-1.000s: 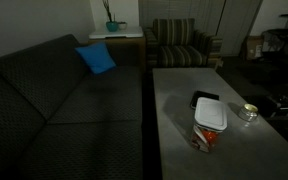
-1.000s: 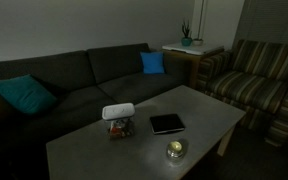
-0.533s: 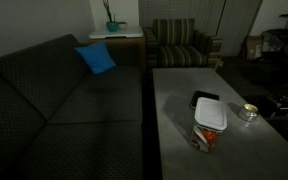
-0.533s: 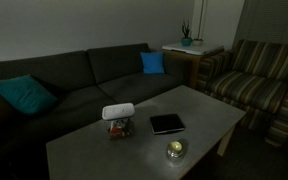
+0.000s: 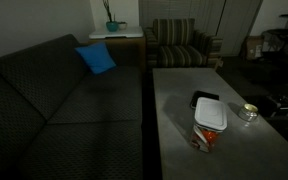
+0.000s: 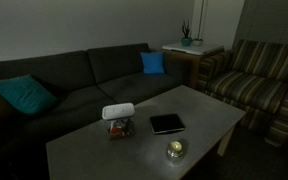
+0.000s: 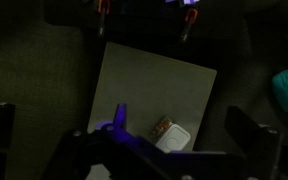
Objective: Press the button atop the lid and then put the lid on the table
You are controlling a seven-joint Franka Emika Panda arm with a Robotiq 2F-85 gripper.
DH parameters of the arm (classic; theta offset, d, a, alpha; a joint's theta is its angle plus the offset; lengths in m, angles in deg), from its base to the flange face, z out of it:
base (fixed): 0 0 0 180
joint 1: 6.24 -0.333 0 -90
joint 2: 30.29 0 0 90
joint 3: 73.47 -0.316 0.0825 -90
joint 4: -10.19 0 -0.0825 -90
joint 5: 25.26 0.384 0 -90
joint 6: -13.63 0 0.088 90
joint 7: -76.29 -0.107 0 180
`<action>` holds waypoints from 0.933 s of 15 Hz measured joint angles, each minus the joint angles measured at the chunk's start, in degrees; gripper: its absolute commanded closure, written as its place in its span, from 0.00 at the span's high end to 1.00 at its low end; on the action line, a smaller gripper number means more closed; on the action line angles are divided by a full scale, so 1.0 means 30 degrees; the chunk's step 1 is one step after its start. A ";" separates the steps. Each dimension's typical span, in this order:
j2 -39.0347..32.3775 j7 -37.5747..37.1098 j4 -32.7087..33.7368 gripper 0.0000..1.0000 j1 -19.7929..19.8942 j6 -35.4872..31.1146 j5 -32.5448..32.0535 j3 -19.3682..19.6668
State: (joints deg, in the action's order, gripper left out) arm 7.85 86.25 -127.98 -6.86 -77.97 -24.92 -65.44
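Note:
The white lid (image 5: 211, 115) sits on a small clear container with reddish contents, on the long grey table (image 5: 179, 85). Both exterior views show it (image 6: 118, 111). In the wrist view the lid (image 7: 173, 138) is small and far below, near one edge of the table (image 7: 149, 80). My gripper (image 7: 124, 130) shows only in the wrist view, as dark fingers at the bottom edge. It is spread open, empty and high above the table. The arm is out of both exterior views.
A black flat tray (image 6: 167, 123) lies beside the container, and a small round shiny dish (image 6: 175, 150) stands nearer the table's edge. A dark sofa (image 6: 74, 75) with blue cushions runs along the table. A striped armchair (image 6: 259, 75) and a side table with a plant (image 6: 187, 45) stand beyond.

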 measured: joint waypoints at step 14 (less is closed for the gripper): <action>-0.2235 0.0000 -0.1119 1.00 -0.1408 -0.2251 0.0971 -0.1475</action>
State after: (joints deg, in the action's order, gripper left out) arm 1.14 86.25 -131.34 -11.09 -84.72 -22.01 -69.87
